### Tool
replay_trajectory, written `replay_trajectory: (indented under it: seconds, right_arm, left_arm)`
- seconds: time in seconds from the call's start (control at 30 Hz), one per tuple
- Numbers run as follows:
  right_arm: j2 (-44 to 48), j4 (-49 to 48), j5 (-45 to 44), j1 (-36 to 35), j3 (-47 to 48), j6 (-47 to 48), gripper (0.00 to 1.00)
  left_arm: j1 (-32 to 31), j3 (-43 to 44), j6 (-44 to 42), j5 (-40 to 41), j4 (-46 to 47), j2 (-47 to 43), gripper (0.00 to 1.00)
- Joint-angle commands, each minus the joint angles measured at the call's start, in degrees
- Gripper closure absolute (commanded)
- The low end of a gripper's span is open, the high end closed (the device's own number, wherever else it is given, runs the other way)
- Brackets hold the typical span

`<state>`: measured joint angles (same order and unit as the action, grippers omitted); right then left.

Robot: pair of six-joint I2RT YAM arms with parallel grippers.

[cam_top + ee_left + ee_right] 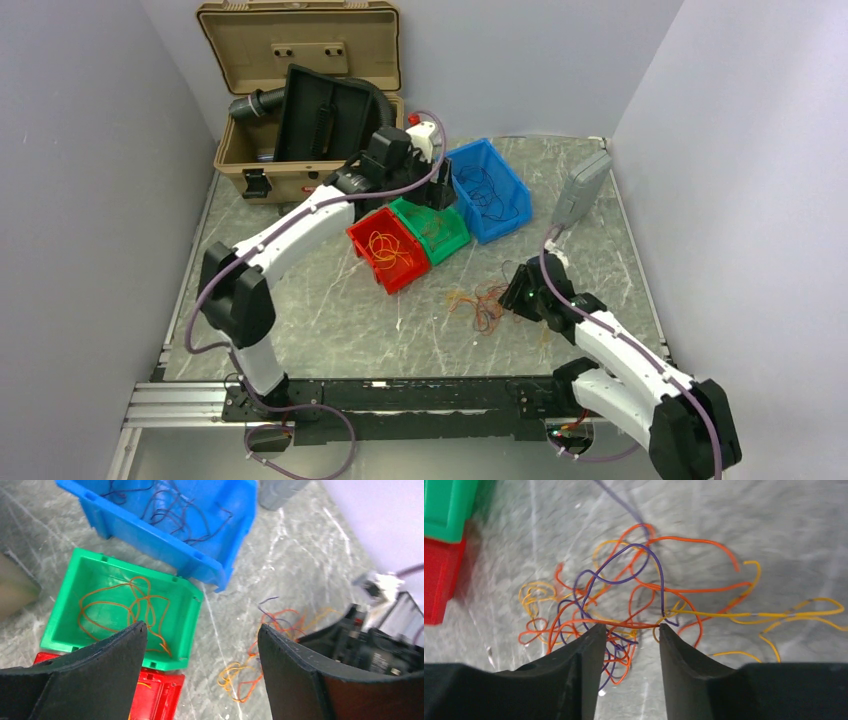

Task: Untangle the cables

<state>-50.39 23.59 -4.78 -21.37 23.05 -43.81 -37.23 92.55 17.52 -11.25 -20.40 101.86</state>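
A tangle of thin orange, red, yellow and purple cables (480, 303) lies on the marble table; it also shows in the right wrist view (624, 595) and the left wrist view (270, 640). My right gripper (632, 627) is open, low over the tangle's near edge, with wires between its tips; in the top view it (512, 297) sits just right of the pile. My left gripper (202, 630) is open and empty, held above the bins (440, 188). An orange cable (125, 605) lies in the green bin (65, 625), dark purple cables (175, 510) in the blue bin (150, 535), and yellow-orange ones in the red bin (390, 262).
A tan open case (300, 60) with a wide black corrugated hose (255, 103) stands at the back left. A grey device (582, 187) lies at the back right. Grey walls close in both sides.
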Motion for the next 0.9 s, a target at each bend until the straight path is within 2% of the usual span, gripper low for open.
replay_trajectory:
  seconds: [0.0,0.13,0.2,0.23,0.27,0.33,0.37,0.5,0.57,0.7,0.87]
  right_arm:
    - [-4.0,-9.6,7.8,-5.1,2.7,4.2,0.64]
    - [-8.0,-12.1,9.6,-13.8,6.5,3.4,0.82]
    - [-8.9,-11.9,10.5,-16.3,8.4,2.3,0.81]
    - [-8.6,-11.3,10.6,-16.8,9.1,1.9,0.74]
    - [-7.7,-10.4,10.4,-16.9,9.6,1.5,0.60]
    - [-5.1,-7.1,7.7,-16.9,10.8,1.4,0.18]
    - [-3.5,-5.2,5.7,-16.9,11.4,1.4,0.12]
    - [1.0,4.8,-5.7,-16.6,14.0,0.3,0.04]
    - [2.7,9.4,-8.5,-16.3,14.7,0.0,0.00]
    - [6.0,15.2,-9.0,-15.9,12.5,-0.6,0.00]
    - [6.8,15.2,-4.6,-16.0,7.9,-2.1,0.00]
  left_arm:
    - [-0.3,-3.1,-2.0,-8.1,3.4,-7.7,0.16]
    - [-0.5,-9.4,-1.6,-12.1,4.9,-12.7,0.16]
    - [-0.8,-13.1,-1.4,-13.3,5.7,-15.3,0.16]
    - [-1.2,-14.9,-1.5,-13.2,5.8,-16.7,0.16]
    - [-1.5,-16.9,-1.6,-12.9,6.2,-18.0,0.15]
    - [-2.4,-20.1,-1.9,-12.5,6.3,-20.2,0.15]
    - [-2.8,-21.6,-1.9,-12.2,6.3,-21.2,0.15]
    - [-5.1,-27.2,-1.7,-11.1,7.3,-23.9,0.16]
    - [-6.0,-28.7,-1.6,-10.3,7.4,-24.2,0.16]
    - [-8.1,-31.1,-0.8,-9.8,8.3,-23.4,0.16]
    - [-9.4,-32.8,0.6,-9.9,10.0,-21.1,0.18]
